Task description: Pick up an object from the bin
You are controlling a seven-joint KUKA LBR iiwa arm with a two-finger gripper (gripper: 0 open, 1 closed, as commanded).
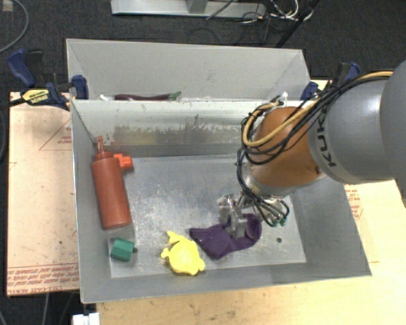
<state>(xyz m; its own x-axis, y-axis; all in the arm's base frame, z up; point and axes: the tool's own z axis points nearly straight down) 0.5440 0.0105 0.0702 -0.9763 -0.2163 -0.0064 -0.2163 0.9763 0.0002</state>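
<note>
My gripper (234,221) reaches down at the bin's front middle-right, its metal fingers right over the upper edge of a crumpled purple cloth-like thing (220,240). The fingertips touch or press into that purple thing; how far apart they stand is hidden. Just left of the purple thing lies a yellow soft toy-like lump (183,256).
A reddish-brown squeeze bottle (110,189) with an orange cap lies along the bin's left side. A small green block (122,250) sits at the front left corner. The arm with its orange cover and cables fills the bin's right half.
</note>
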